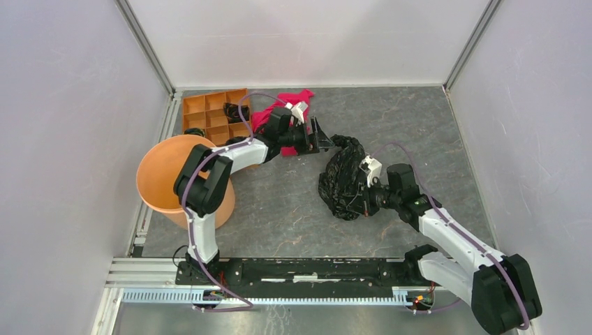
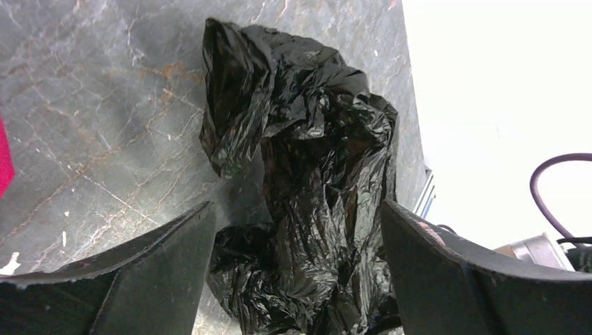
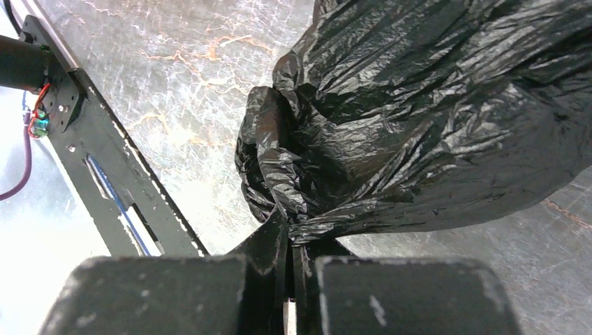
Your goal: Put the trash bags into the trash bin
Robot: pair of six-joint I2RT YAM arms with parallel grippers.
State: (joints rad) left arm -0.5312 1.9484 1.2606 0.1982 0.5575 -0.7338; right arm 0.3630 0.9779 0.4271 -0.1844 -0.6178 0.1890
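The big black trash bag (image 1: 341, 179) lies crumpled in the middle of the table. My right gripper (image 1: 363, 196) is shut on a pinched fold of it at its right side; in the right wrist view (image 3: 290, 236) the jaws are closed on the film and the bag (image 3: 419, 118) bulges beyond them. My left gripper (image 1: 323, 137) is open at the bag's far end; in the left wrist view (image 2: 297, 237) the bag (image 2: 307, 160) lies between and beyond the spread fingers (image 2: 160, 269). The orange-brown trash bin (image 1: 167, 183) stands at the left, beside the left arm.
A flat orange tray (image 1: 202, 112) with square compartments sits at the back left, a small black lump (image 1: 234, 110) in one compartment. A red-pink cloth (image 1: 290, 103) lies behind the left gripper. White walls enclose the table. A black rail (image 3: 98, 160) runs along the near edge.
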